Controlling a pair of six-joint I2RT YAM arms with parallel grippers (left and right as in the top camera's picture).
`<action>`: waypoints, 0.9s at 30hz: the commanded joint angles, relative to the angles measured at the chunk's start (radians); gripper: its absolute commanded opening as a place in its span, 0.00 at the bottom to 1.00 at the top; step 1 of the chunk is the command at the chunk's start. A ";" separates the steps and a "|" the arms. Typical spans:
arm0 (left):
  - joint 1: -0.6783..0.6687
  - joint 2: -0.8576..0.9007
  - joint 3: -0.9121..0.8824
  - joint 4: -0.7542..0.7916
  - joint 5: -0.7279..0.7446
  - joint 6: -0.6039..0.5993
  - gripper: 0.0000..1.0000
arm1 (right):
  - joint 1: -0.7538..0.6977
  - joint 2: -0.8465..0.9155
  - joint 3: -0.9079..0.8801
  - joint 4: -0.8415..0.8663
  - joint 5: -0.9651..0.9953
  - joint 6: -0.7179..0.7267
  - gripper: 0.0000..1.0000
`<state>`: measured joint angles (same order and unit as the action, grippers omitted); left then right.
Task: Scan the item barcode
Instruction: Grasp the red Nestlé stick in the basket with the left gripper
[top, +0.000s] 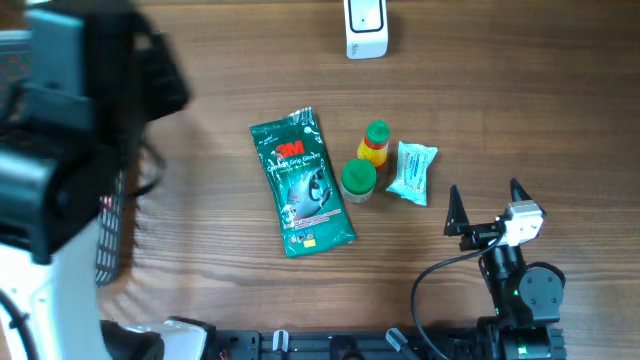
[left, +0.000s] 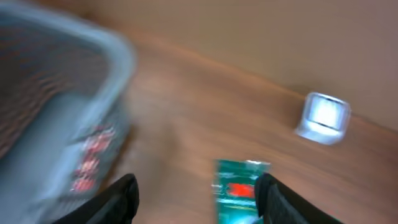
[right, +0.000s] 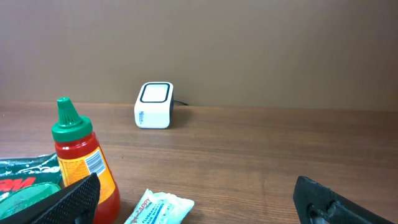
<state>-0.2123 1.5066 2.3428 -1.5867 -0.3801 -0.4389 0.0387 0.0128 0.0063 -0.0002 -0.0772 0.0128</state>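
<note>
Low over the brown wooden table (top: 200, 310), the right pincer (top: 485, 190): fingers spread wide apart, clamped on nothing.

Nearest to it, just ahead and slightly to its left: one pale blue-green crinkled plastic sachet (top: 412, 172). Lies flat on the wood, clear of both fingertips.

Left of the sachet and just beside it: one small jar with a round green lid (top: 358, 180). Close behind the jar, a little farther from the pincer: one red squeeze bottle with a green pointed cap and a yellow label (top: 375, 145). Stands upright.

Farther left again: one flat dark green foil packet with red 3M lettering (top: 302, 183). Lies face up, near the jar, long side running away from the pincer.

Far ahead, by the table's far edge and left of the straight-ahead line: one white box-shaped barcode scanner with a dark window (top: 366, 28). Stands well apart from all four goods. Sachet and bottle roughly between it and the right pincer; from the right wrist, visible in full past the bottle's right side.

On the other side, the left pincer (left: 196, 199): badly blurred, fingers apart, gripping nothing. Ahead of it, near the right finger, the green packet; beyond and to the right, the scanner. Close on its left: one grey mesh basket (left: 62, 106), holding something red and white, too smeared to name.
</note>
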 joint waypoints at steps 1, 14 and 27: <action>0.279 -0.005 -0.002 -0.058 -0.027 -0.085 0.66 | -0.001 -0.009 -0.001 0.002 0.002 -0.010 1.00; 0.946 0.126 -0.376 0.090 0.373 -0.061 0.72 | -0.001 -0.009 -0.001 0.002 0.002 -0.010 1.00; 0.948 0.130 -1.132 0.772 0.514 0.157 0.81 | -0.001 -0.009 -0.001 0.002 0.002 -0.010 1.00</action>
<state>0.7341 1.6459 1.3167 -0.9058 0.1001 -0.3248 0.0387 0.0128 0.0063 0.0002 -0.0772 0.0128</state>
